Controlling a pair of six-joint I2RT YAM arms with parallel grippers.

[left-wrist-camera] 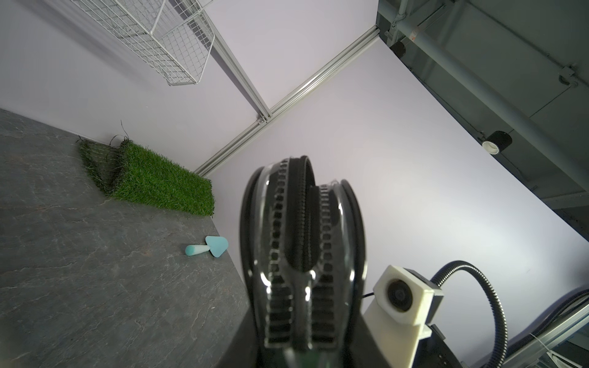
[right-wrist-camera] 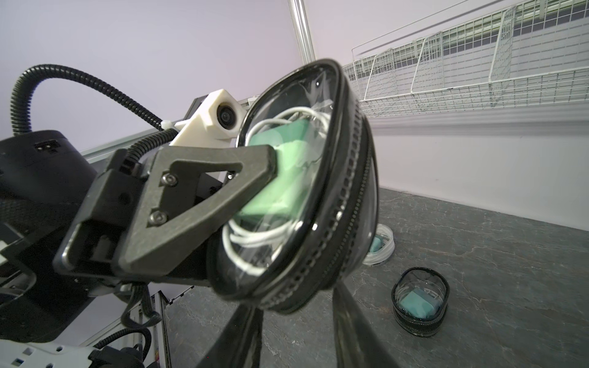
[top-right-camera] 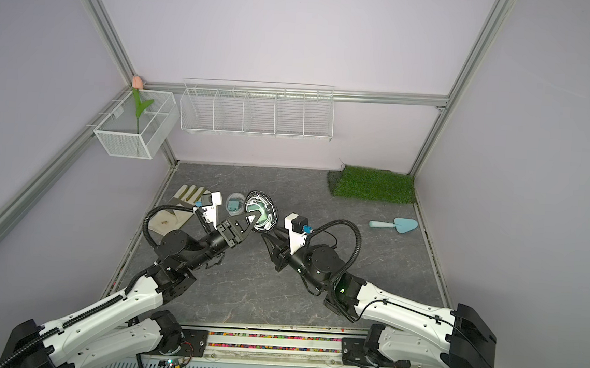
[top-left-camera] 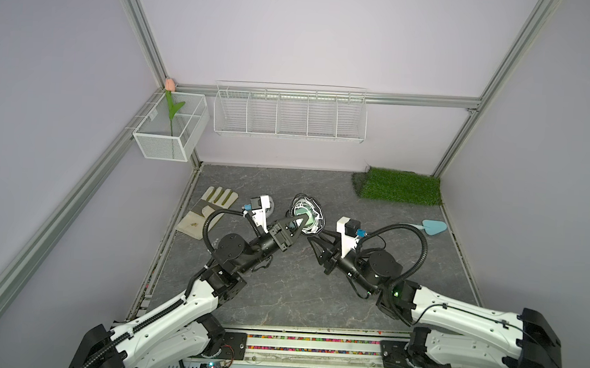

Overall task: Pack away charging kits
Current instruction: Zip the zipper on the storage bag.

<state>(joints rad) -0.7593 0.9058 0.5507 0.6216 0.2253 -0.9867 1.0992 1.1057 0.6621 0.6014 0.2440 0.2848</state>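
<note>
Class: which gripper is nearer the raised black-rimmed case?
Left. The left gripper is clamped on the black-rimmed case; the right gripper sits close beside it, jaws spread, contact unclear.

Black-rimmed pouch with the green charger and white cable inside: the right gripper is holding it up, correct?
Wrong arm. The left gripper is holding the black-rimmed pouch up; the right wrist view shows its finger pressed on the clear face. The green charger and white cable are inside, as you said.

Soft even light, hardly any shadows on the table point(top-left-camera: 289, 298). Top views bend at the edges; the black-rimmed case point(left-wrist-camera: 302, 248) up close looks blurry with glare streaks.
</note>
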